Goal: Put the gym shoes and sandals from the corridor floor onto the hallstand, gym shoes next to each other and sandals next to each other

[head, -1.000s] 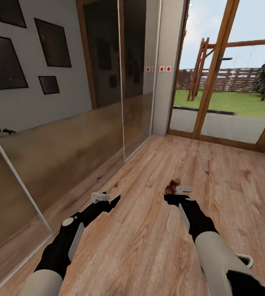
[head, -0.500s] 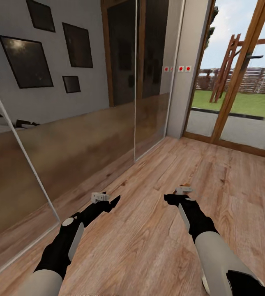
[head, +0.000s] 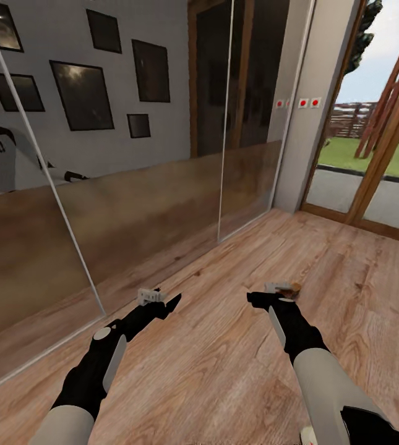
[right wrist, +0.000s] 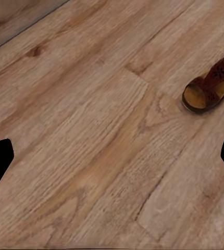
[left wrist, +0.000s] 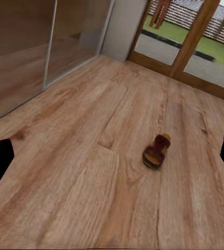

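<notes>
Approach step — one flat brown open sandal (left wrist: 157,151) lies on the wood-plank floor (head: 224,346) at one o'clock, beyond the right gripper (head: 272,294). Both grippers' jaws spread, empty — next, keep turning left.

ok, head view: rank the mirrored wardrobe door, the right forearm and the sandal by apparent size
1. Mirrored wardrobe door, by far the largest.
2. Right forearm, though it sits close to the camera, which inflates it.
3. Sandal, a small brown bit showing just past the right gripper, partly hidden, so its true extent is unclear.
</notes>
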### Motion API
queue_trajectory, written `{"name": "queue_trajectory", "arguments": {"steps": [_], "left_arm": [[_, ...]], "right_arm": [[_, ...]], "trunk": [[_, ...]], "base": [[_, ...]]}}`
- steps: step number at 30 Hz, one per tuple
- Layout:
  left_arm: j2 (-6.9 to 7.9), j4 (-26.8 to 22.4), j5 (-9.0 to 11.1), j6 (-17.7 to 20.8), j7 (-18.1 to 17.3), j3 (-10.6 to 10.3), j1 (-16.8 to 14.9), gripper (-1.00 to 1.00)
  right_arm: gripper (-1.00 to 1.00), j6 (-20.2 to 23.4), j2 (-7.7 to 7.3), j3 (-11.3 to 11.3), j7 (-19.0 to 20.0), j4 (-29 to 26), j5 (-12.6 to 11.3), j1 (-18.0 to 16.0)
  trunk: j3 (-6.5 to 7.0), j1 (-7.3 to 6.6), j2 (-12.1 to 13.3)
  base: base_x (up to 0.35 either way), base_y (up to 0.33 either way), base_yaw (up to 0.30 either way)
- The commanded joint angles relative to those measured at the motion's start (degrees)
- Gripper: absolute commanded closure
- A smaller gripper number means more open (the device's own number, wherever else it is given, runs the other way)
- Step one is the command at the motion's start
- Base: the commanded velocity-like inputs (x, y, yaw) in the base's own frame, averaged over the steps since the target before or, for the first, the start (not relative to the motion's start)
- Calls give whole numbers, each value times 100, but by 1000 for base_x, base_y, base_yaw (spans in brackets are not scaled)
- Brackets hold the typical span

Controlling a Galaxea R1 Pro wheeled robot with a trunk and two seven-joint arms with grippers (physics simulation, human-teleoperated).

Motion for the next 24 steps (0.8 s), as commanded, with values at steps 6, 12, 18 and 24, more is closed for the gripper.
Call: {"name": "queue_trajectory", "arguments": {"steps": [6, 12, 18, 24], "left_arm": [[-7, 1, 36, 42, -42, 20, -5, -100], [-7, 1, 36, 42, -42, 20, -5, -100], [-7, 1, 36, 42, -42, 20, -5, -100], [-7, 1, 36, 42, -42, 20, -5, -100]], "right_arm": [[-100, 30, 5, -24, 15, -13, 56, -4], [-100, 30, 5, -24, 15, -15, 56, -1], [-100, 30, 5, -24, 15, -15, 56, 0], [-100, 30, 5, -24, 14, -17, 56, -1]], "trunk": [[-5, -3, -2], [-5, -3, -2], [-5, -3, -2], [-5, -3, -2]], "base": [[-219, -222, 297], [-237, -205, 297], [-219, -198, 297], [-41, -189, 295]]}}
